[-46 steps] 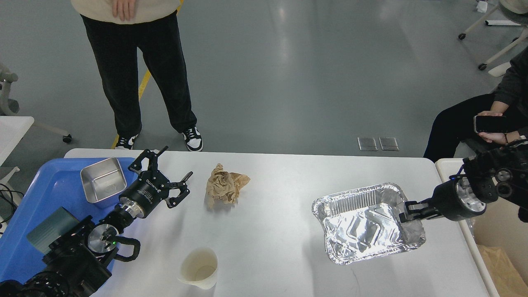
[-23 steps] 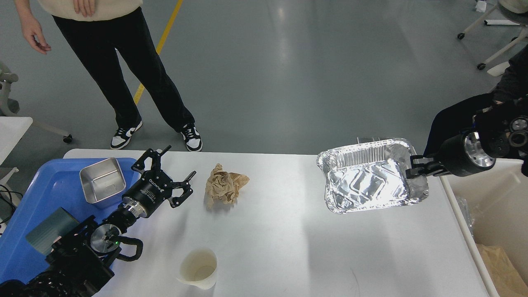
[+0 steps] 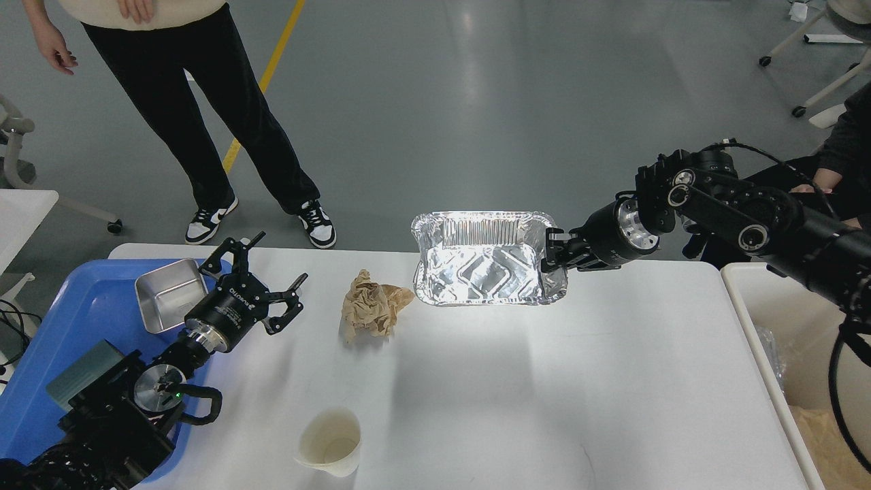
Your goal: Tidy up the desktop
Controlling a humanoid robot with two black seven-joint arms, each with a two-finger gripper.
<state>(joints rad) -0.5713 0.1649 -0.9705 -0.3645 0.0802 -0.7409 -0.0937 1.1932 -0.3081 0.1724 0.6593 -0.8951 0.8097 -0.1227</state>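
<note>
The white desktop (image 3: 517,395) fills the lower view. My right gripper (image 3: 552,255) is shut on the right rim of a foil tray (image 3: 483,265) and holds it above the table's far middle. A crumpled brown paper (image 3: 371,306) lies just left of the tray. A paper cup (image 3: 330,441) stands upright near the front edge. My left gripper (image 3: 262,289) is open and empty, between the blue tray and the crumpled paper.
A blue plastic tray (image 3: 75,327) at the left holds a steel box (image 3: 169,294) and a grey-green block (image 3: 78,364). A cream-white bin (image 3: 803,381) stands at the table's right edge. One person stands beyond the far edge, another sits at far right.
My right arm has carried the foil tray up and leftward, from the right side of the table to its far middle. My left gripper drew back slightly toward the left.
</note>
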